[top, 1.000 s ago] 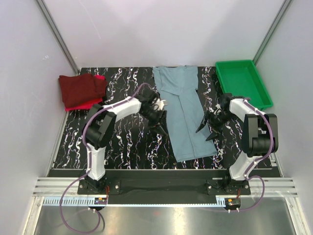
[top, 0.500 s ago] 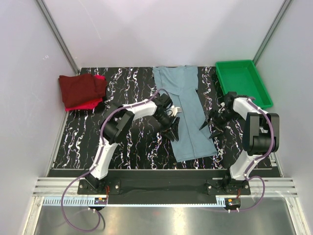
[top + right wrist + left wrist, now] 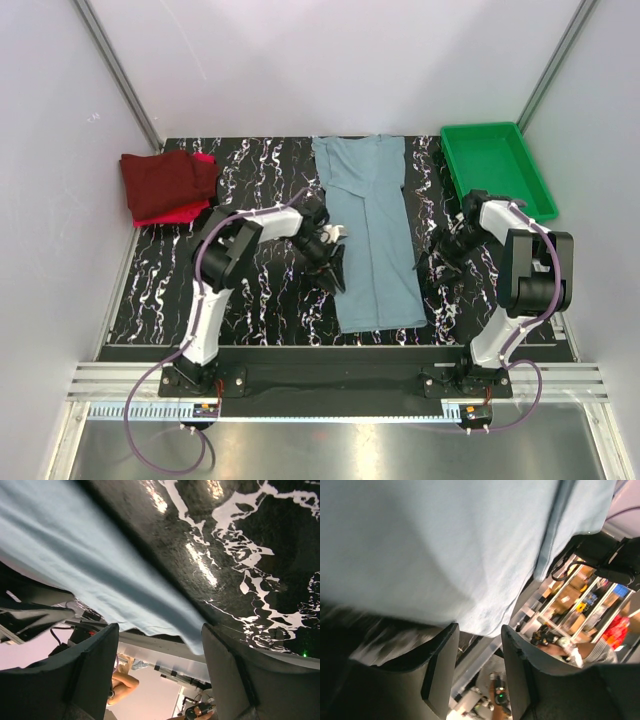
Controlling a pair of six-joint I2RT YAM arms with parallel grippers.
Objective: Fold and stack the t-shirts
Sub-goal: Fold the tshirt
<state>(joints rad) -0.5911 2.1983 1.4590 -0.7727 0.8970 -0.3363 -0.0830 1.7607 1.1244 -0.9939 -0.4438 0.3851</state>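
Observation:
The large grey-blue t-shirt (image 3: pixel 375 235) lies as a long narrow strip down the middle of the black marbled table, from the back edge to near the front. My left gripper (image 3: pixel 335 272) sits low at the shirt's left edge, open; in the left wrist view the cloth (image 3: pixel 445 555) lies just beyond the left gripper (image 3: pixel 477 635), and nothing is between its fingers (image 3: pixel 440 665). My right gripper (image 3: pixel 433 268) is open at the shirt's right edge, with the hem (image 3: pixel 100 565) ahead of the right gripper (image 3: pixel 160 630). A folded maroon t-shirt (image 3: pixel 165 180) rests on a red one (image 3: pixel 178 212) at the back left.
A green plastic tray (image 3: pixel 497 170) stands at the back right, close behind the right arm. Grey walls close in the table on three sides. The arm bases stand on a rail along the near edge.
The shirt's lower part has shifted left and the strip now lies straighter. My left gripper swung right over the cloth, then back to its left edge. My right gripper edged slightly right.

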